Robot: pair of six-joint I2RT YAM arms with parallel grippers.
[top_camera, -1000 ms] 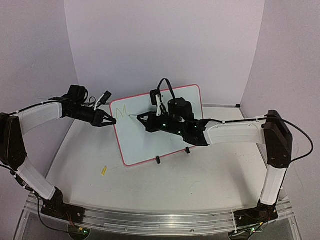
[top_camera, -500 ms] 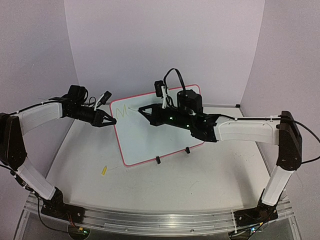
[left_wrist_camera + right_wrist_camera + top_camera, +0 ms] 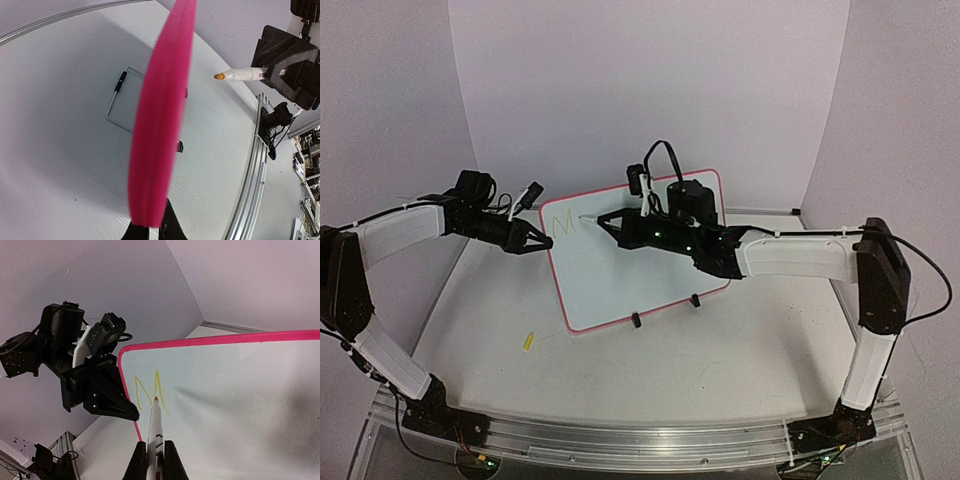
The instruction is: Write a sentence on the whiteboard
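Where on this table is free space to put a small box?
The widest bare stretch of table lies between the feet of the whiteboard and the front rail. A small yellow piece lies at its left. Crowded: the board's upper left corner, where the left tool and right tool converge.

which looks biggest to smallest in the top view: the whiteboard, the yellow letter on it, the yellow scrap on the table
1. whiteboard
2. yellow letter
3. yellow scrap, slightly smaller though nearer the camera
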